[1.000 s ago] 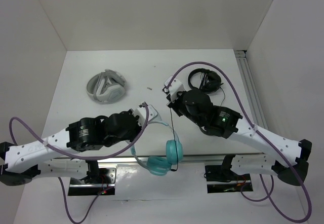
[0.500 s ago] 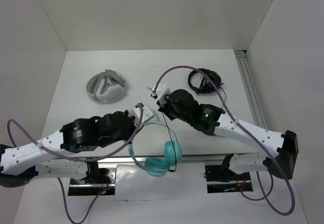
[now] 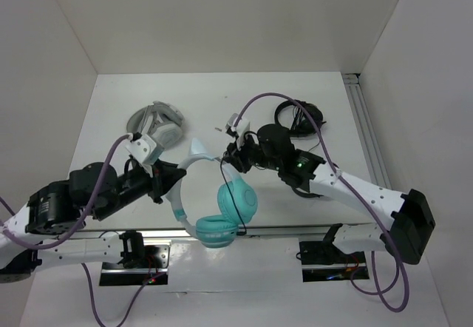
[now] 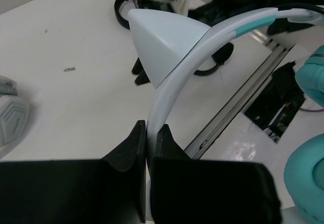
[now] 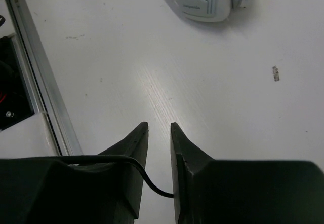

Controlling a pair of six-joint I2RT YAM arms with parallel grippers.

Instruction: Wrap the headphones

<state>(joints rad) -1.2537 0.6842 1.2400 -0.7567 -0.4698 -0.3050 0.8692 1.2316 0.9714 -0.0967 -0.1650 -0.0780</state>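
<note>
Grippers first: left gripper point(image 4: 148, 130) clamped hard on the headband point(image 4: 172, 89). Right gripper point(image 5: 158, 127) stands narrowly parted, with the black cable point(image 5: 154, 187) lying loose in the gap. I see the headphones point(image 3: 236, 200) lifted between the arms, over the table point(image 3: 111, 105) near its front edge. Wrapping looks barely begun. Next, I'd pinch the cable and loop it round the headband.

Smooth, faintly glossy plastic band of the headphones point(image 4: 171, 88); teal ear cushions point(image 3: 235, 197) apparently soft, matt; tabletop point(image 5: 126, 67) smooth, white, slightly sheened.
</note>
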